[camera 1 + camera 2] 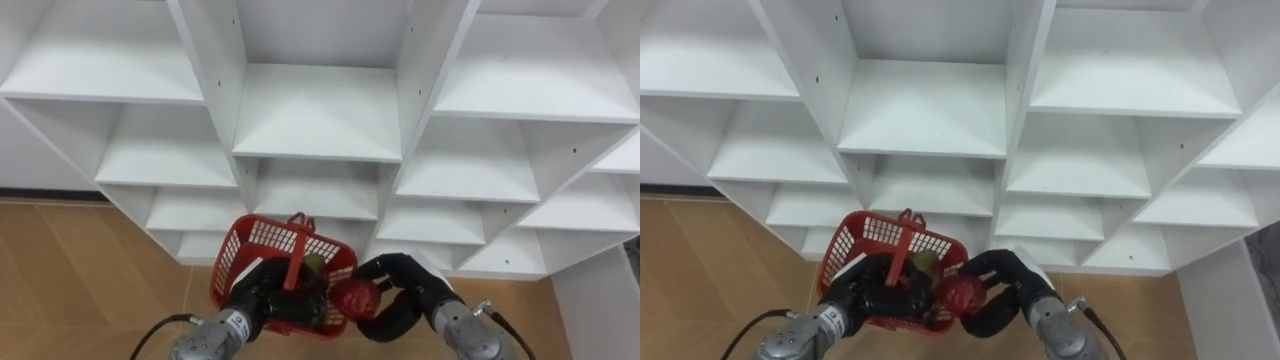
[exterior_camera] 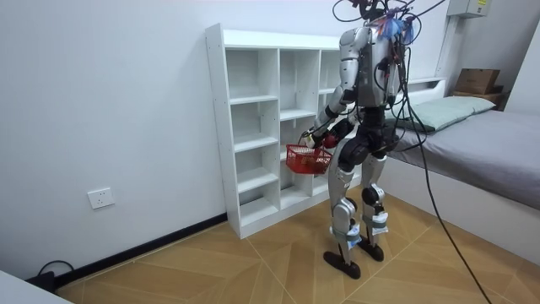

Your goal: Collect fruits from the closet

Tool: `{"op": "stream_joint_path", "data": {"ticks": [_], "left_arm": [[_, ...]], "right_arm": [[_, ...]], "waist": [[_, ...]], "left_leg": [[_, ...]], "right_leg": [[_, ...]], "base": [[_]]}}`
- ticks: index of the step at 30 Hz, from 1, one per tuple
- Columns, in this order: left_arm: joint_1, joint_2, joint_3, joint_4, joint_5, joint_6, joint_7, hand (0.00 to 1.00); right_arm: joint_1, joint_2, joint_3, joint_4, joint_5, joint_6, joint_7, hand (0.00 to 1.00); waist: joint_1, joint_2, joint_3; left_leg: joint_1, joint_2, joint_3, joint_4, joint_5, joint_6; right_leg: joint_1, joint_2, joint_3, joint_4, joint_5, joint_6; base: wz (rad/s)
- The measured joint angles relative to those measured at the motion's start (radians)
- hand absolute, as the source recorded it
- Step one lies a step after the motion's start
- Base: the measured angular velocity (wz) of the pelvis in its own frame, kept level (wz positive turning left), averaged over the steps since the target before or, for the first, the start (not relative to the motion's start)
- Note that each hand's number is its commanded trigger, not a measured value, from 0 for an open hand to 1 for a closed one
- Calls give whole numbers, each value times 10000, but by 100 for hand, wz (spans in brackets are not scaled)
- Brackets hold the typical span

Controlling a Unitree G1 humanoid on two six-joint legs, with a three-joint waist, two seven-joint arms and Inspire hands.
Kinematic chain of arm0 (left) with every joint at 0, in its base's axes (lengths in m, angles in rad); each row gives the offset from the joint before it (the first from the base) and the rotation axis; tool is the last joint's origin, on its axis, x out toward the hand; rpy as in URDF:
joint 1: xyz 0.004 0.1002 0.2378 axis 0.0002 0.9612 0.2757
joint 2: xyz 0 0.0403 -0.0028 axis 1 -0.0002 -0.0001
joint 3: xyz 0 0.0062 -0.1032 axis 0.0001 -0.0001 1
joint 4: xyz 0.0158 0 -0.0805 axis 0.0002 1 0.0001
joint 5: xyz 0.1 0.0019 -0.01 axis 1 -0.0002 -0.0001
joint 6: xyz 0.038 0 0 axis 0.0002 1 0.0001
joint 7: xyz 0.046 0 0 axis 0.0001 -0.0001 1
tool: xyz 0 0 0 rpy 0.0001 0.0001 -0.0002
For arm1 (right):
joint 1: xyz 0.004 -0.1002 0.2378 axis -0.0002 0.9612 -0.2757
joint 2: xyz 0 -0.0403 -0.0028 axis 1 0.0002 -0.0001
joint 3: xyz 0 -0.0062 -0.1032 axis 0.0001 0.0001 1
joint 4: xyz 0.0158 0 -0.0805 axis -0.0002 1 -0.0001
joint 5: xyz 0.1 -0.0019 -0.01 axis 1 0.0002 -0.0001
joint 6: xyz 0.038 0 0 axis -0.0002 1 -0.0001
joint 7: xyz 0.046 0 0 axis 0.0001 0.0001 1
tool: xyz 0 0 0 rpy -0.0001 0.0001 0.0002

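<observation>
Position: robot stands upright on the wood-plank floor (image 2: pixel 253 270), facing the white open-shelved closet (image 1: pixel 320 110), close up to its middle columns. A bed with a grey cover (image 2: pixel 481 139) lies behind it, at the room view's right.

Container: red plastic lattice basket (image 1: pixel 268 238), held in the air at waist height in front of the lower shelves, not resting on any shelf. Its red hoop handle (image 1: pixel 299 222) stands up.

Contents: one yellow-green fruit (image 1: pixel 313 265) shows inside the basket, against the far wall. The rest of the interior is covered by the hands.

Left hand (image 1: pixel 262 292): fingers curled round the basket's hoop handle, carrying it.

Right hand (image 1: pixel 405 280): fingers and thumb wrapped round a round red fruit (image 1: pixel 355 297), clamped on it. This fruit sits at the basket's right rim, at about rim level. Cannot tell whether it touches the rim or the left hand.

Room view agrees: both hands meet at the basket (image 2: pixel 305 158) before the closet.
</observation>
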Motion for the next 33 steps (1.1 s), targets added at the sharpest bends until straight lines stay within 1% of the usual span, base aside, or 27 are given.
{"op": "stream_joint_path", "data": {"ticks": [6,9,13,18,21,23,25,29,33], "left_arm": [[-29,4,-10,12,93,0,-26,100],[-38,43,-12,10,402,0,-50,100],[-84,147,-26,9,398,0,-159,100],[-124,132,-114,8,402,-1,-261,100],[-125,82,-126,7,398,0,-467,100],[-125,-32,-120,5,397,0,-479,100],[-126,-85,-119,5,395,-1,-490,100],[-134,-95,-192,5,389,-3,-668,100],[-153,-160,-302,5,390,-50,-697,100]], "right_arm": [[-245,-7,300,57,-6,-1,140,100],[-347,0,307,172,-6,-1,259,100],[-512,-1,359,240,16,-1,410,100],[-751,66,393,576,-46,-1,425,100],[-754,217,400,593,-84,0,421,100],[-753,251,407,595,-172,7,419,100],[-758,274,410,595,-188,10,424,100],[-971,351,587,866,-194,10,429,100],[-1069,412,666,1096,-201,9,413,100]], "waist": [[89,32,16],[100,73,13],[113,133,9],[170,159,0],[210,159,0],[276,158,0],[357,156,1],[342,136,14],[356,103,35]], "left_leg": [[1,3,-31,-26,0,1],[-8,0,-47,-31,0,2],[-69,-1,-46,-29,1,3],[-121,-14,-45,-27,8,6],[-123,-14,-45,-28,8,6],[-126,-11,-45,-29,10,3],[-125,-11,-45,-29,11,1],[-107,-21,-156,-28,19,3],[-121,-26,-209,-17,21,2]], "right_leg": [[-6,3,-30,-5,0,0],[-16,19,-29,-9,0,0],[-76,20,-29,-16,0,0],[-142,-11,-13,-16,0,0],[-124,20,-15,-57,0,0],[-115,17,-15,-91,0,0],[-104,3,-22,-97,0,0],[13,-15,-161,-161,0,-1],[26,-20,-175,-168,0,0]], "base": [[0],[0],[0],[0],[0],[0],[0],[9],[5]]}}
